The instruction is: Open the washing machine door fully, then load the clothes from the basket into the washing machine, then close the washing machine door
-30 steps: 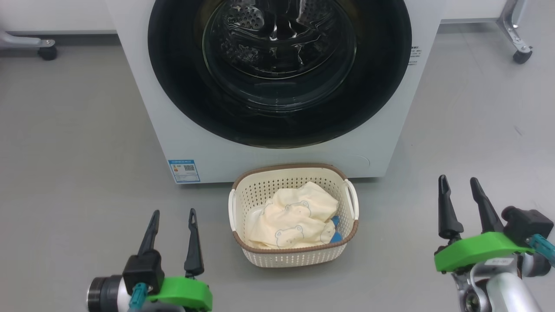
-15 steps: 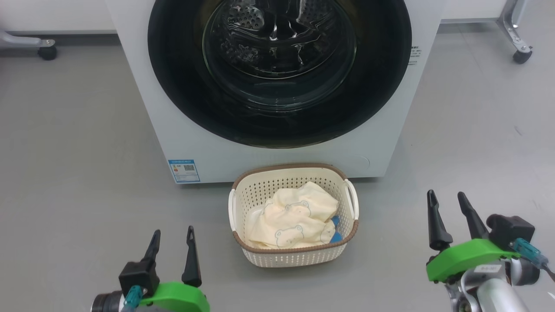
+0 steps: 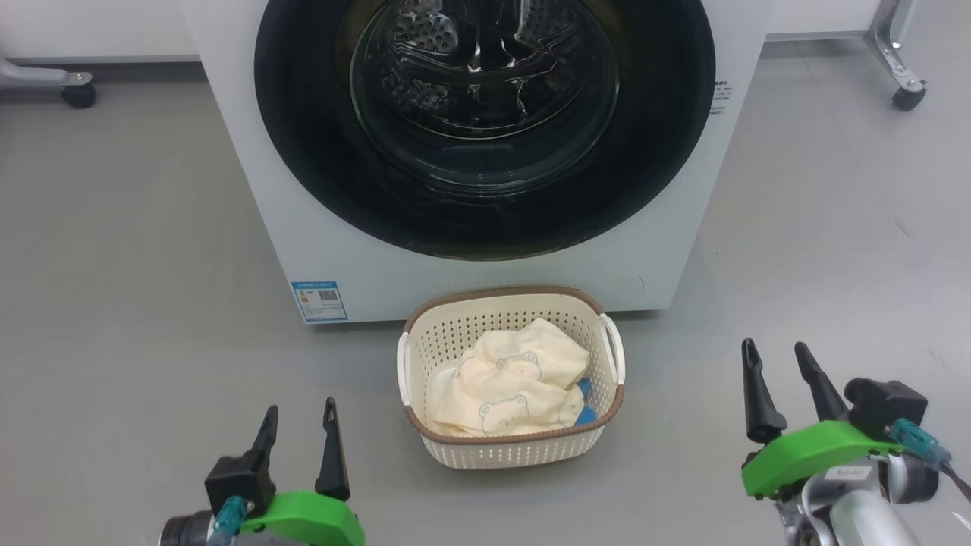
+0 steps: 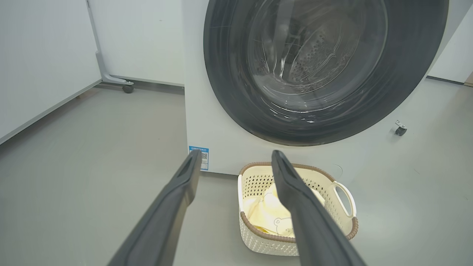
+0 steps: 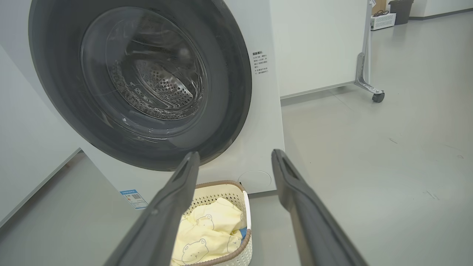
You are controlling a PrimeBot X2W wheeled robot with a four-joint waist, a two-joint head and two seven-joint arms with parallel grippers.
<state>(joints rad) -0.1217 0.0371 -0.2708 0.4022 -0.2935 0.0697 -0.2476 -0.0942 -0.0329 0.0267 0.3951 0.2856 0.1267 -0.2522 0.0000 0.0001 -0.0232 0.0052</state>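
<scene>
Door (image 3: 484, 114) sitting shut on washing machine (image 3: 455, 280); likely heavy, rim glossy, slippery: hooking rim edge looking best. Clothes (image 3: 516, 387) lying in basket (image 3: 501, 292) just before machine: soft, light, pinching top fold. Left gripper (image 3: 300, 406), right gripper (image 3: 774, 345) hovering, jaws spread, empty.

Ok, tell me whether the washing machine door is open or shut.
Shut: the washing machine door lies flat against the washing machine front, the drum seen through its glass.

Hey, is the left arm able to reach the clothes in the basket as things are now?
Probably yes. The left end effector stands open beside the basket, only floor between them, and the clothes lie uncovered in its open top.
</scene>
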